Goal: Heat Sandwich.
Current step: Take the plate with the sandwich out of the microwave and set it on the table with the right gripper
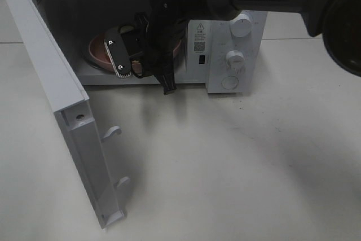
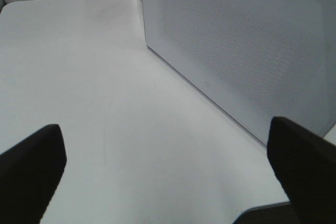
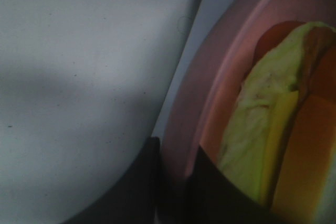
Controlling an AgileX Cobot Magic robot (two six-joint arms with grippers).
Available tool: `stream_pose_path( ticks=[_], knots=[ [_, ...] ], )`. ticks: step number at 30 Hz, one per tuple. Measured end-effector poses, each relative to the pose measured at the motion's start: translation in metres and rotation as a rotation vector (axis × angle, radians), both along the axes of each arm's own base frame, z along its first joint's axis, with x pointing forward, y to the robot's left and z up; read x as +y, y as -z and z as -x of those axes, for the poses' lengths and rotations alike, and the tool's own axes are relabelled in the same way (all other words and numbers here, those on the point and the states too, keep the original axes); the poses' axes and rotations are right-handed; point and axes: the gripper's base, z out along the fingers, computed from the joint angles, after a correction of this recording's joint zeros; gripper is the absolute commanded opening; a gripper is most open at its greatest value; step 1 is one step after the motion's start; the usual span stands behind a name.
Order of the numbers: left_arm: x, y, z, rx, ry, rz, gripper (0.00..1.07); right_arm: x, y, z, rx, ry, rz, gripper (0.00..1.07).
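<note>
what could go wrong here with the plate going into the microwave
1. The right gripper is shut on the pink plate at its rim only; the plate could tip and the sandwich slide off.
2. The right arm fills much of the microwave opening, so pulling out carelessly might drag the plate or knock the cavity edge.
3. The door stands wide open; heating cannot start until someone closes it.

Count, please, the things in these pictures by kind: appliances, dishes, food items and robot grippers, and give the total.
Appliances: 1, the white microwave with its door open.
Dishes: 1, the pink plate inside it.
Food items: 1, the sandwich on the plate.
Grippers: 2, the right gripper shut on the plate rim, the left gripper open over the table.
Total: 5.
</note>
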Motion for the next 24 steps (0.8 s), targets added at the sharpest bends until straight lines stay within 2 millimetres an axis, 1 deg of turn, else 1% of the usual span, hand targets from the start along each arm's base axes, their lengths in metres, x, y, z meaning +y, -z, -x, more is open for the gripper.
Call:
stream_pose_path(
  ticks=[2,5,8,10,12,13,16,19,24],
  knots=[
    [0.000,0.000,0.000,0.000,0.000,0.000,1.01,0.000,-0.001,0.003,-0.001,-0.006,-0.002,0.00],
    [0.000,0.000,0.000,0.000,0.000,0.000,1.01,-0.002,0.001,0.016,-0.014,-0.057,0.009,0.00],
    [0.000,0.000,0.000,0.000,0.000,0.000,1.01,-0.005,0.001,0.022,-0.021,-0.078,0.014,0.00],
    [0.000,0.000,0.000,0.000,0.000,0.000,1.01,-0.008,-0.002,0.031,-0.030,-0.104,0.024,0.00],
    [0.000,0.000,0.000,0.000,0.000,0.000,1.01,-0.009,-0.004,0.032,-0.034,-0.106,0.023,0.00],
    [0.000,0.000,0.000,0.000,0.000,0.000,1.01,-0.012,-0.007,0.037,-0.039,-0.114,0.025,0.00],
    [0.000,0.000,0.000,0.000,0.000,0.000,1.01,-0.014,-0.013,0.041,-0.056,-0.122,0.022,0.00],
    [0.000,0.000,0.000,0.000,0.000,0.000,1.01,-0.018,-0.021,0.051,-0.083,-0.147,0.022,0.00],
    [0.000,0.000,0.000,0.000,0.000,0.000,1.01,-0.026,-0.024,0.060,-0.094,-0.175,0.035,0.00]
  ],
)
